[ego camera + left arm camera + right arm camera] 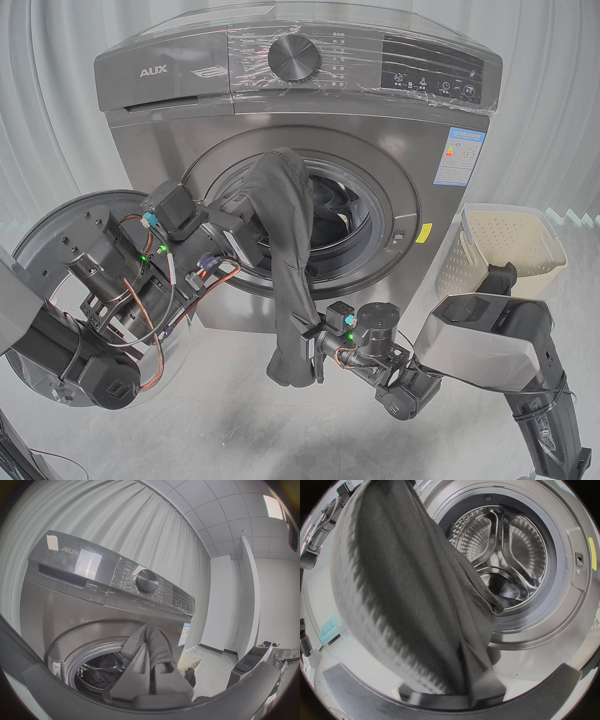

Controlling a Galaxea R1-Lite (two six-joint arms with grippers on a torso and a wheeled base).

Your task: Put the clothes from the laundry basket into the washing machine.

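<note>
A long dark garment (pixel 289 250) hangs in front of the washing machine (pixel 300 125) at its round opening (pixel 340 219). My left gripper (pixel 152 670) is shut on the garment's upper end, held up at the left rim of the opening. My right gripper (pixel 310 347) is closing on the lower part of the same garment (pixel 409 605), below the opening, with the tail dangling under it. More dark clothes (pixel 331 215) lie inside the drum (pixel 503 552). The cream laundry basket (pixel 531 250) stands on the floor right of the machine.
The machine's round door (pixel 37 262) is swung open to the left, behind my left arm. Grey curtains (pixel 37 94) hang behind the machine. Bare floor (pixel 250 431) lies in front of it.
</note>
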